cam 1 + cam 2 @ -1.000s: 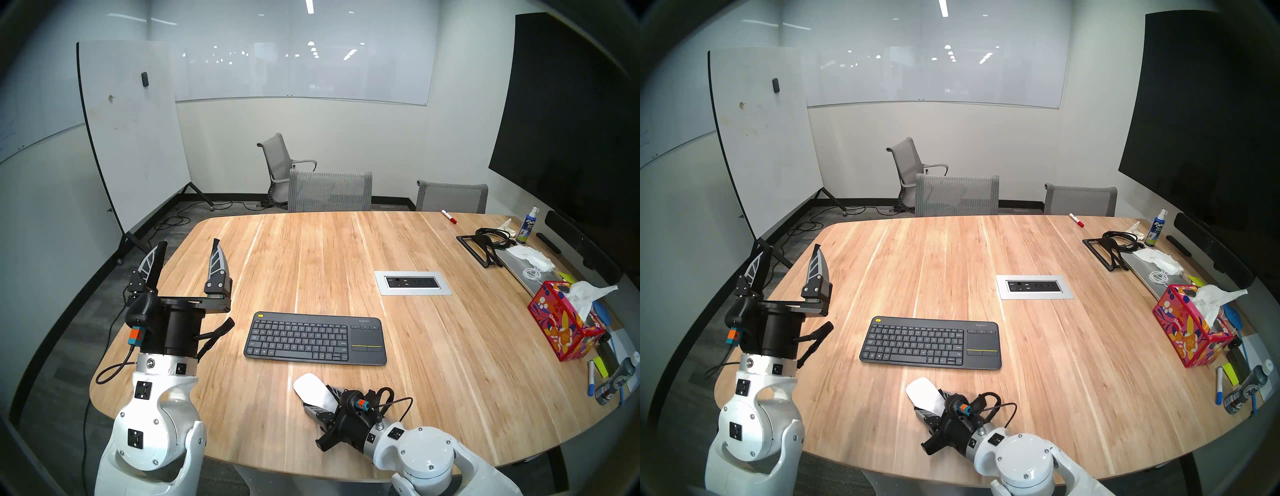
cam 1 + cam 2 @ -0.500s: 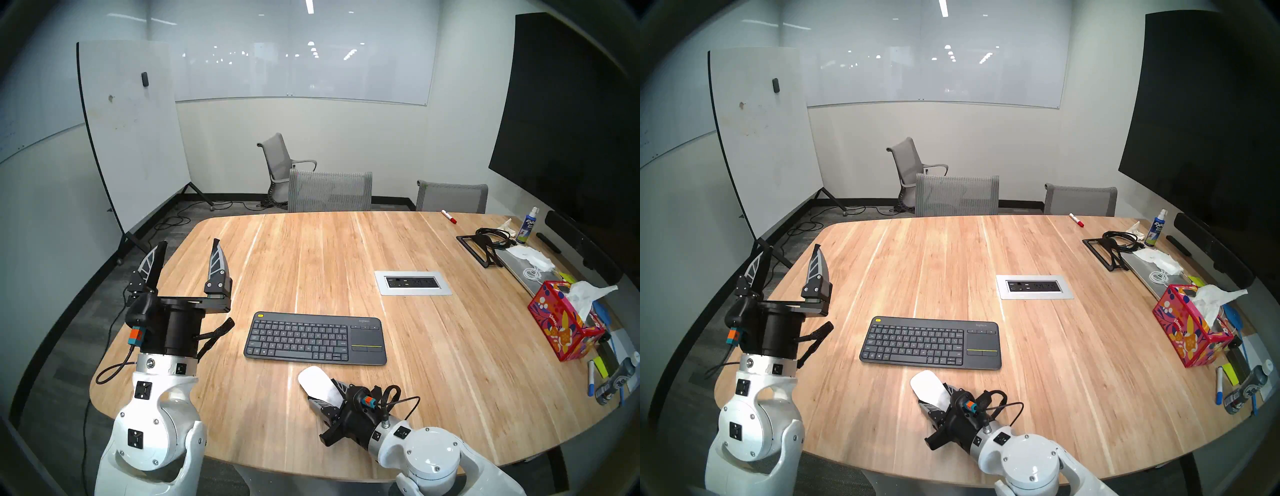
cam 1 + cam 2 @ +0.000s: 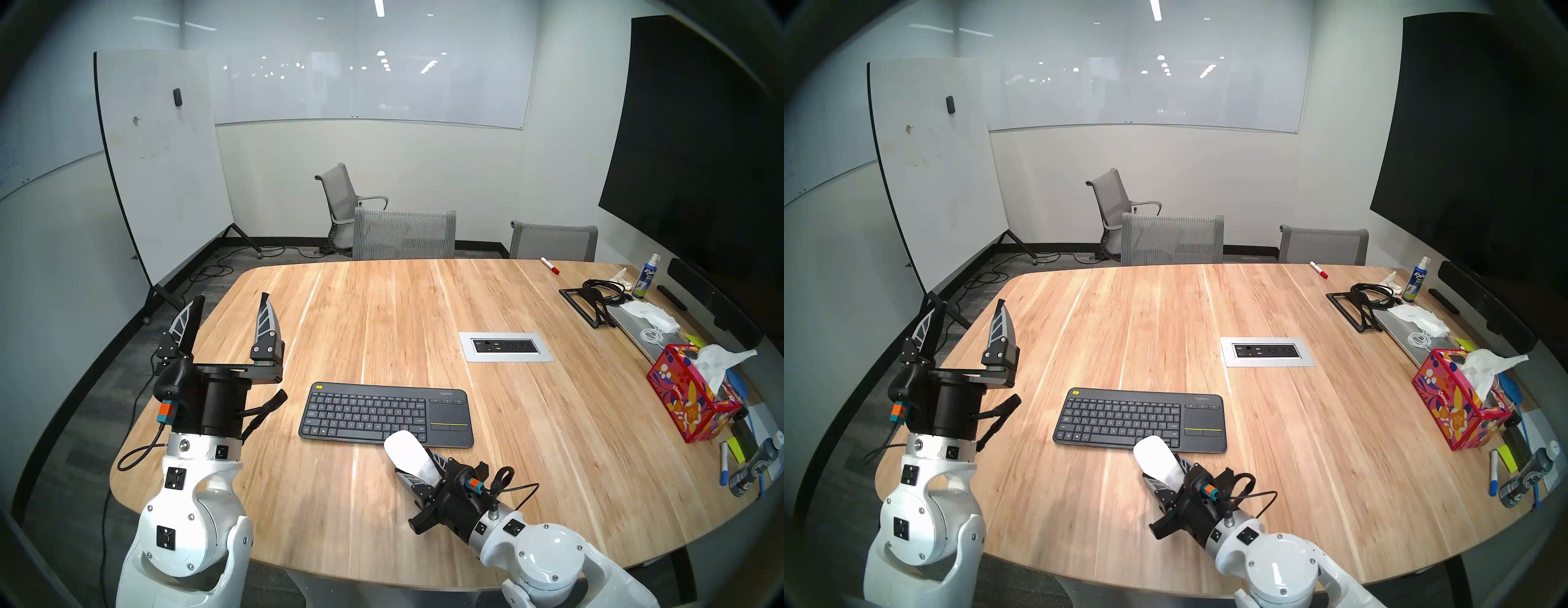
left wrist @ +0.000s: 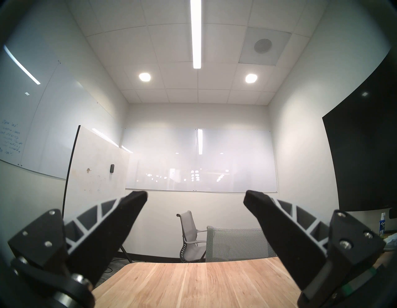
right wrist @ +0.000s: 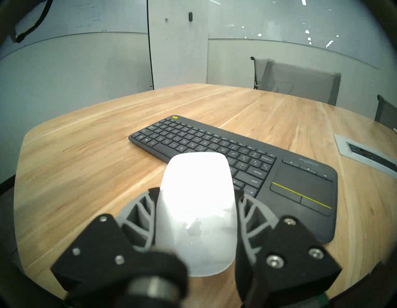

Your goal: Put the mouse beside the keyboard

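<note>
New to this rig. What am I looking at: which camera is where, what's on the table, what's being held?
It is a two-armed robot at a wooden table. Two pictures come from cameras on its head, looking down; the other two come from a camera on each wrist. The right end effector is shut on a white mouse, carried at the near edge of a dark grey Logitech keyboard. The left end effector is open and empty, pointing up. On the table's right side are a tissue box, markers and cables.

You're in an office meeting room, wall whiteboards (image 3: pixel 360 76), mesh chairs (image 3: pixel 405 235), wooden conference table (image 3: pixel 424 305) with power outlets (image 3: pixel 505 346), big dark screen (image 3: pixel 695 140).
</note>
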You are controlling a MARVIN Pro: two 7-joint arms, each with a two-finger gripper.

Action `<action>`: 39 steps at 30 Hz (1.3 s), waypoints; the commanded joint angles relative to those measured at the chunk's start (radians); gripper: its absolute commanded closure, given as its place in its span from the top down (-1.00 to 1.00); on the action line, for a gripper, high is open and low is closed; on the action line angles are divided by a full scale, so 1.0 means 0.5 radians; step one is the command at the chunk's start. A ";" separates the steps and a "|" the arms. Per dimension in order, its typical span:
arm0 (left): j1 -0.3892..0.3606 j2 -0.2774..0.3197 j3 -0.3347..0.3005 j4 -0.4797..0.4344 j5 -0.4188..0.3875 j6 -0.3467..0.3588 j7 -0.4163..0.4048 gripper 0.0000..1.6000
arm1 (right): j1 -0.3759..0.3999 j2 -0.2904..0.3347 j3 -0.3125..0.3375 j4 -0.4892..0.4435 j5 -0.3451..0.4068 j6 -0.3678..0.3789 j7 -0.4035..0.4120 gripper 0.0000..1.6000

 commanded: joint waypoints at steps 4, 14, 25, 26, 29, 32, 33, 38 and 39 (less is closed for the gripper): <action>-0.002 0.002 0.000 -0.035 0.001 -0.003 -0.002 1.00 | -0.190 -0.015 0.175 -0.122 0.113 -0.207 -0.094 -1.00; -0.002 0.002 0.000 -0.035 0.001 -0.003 -0.002 1.00 | -0.405 -0.003 0.334 -0.150 0.205 -0.432 -0.141 -1.00; -0.001 0.002 0.000 -0.036 0.001 -0.003 -0.002 1.00 | -0.566 0.012 0.490 -0.157 0.299 -0.605 -0.143 -1.00; -0.001 0.002 0.000 -0.036 0.001 -0.003 -0.002 1.00 | -0.573 0.012 0.503 -0.159 0.310 -0.610 -0.143 -1.00; -0.001 0.002 0.000 -0.036 0.001 -0.003 -0.002 1.00 | -0.581 0.015 0.545 -0.154 0.330 -0.612 -0.148 -1.00; -0.001 0.002 0.000 -0.036 0.001 -0.003 -0.002 1.00 | -0.558 0.015 0.569 -0.122 0.337 -0.599 -0.155 -1.00; -0.001 0.002 0.000 -0.036 0.001 -0.003 -0.002 1.00 | -0.546 0.017 0.573 -0.108 0.344 -0.599 -0.149 -1.00; -0.001 0.002 0.000 -0.036 0.001 -0.003 -0.002 1.00 | -0.453 0.013 0.582 -0.043 0.379 -0.555 -0.143 -1.00; -0.001 0.002 0.000 -0.036 0.001 -0.003 -0.002 1.00 | -0.436 0.012 0.581 -0.031 0.382 -0.550 -0.140 -1.00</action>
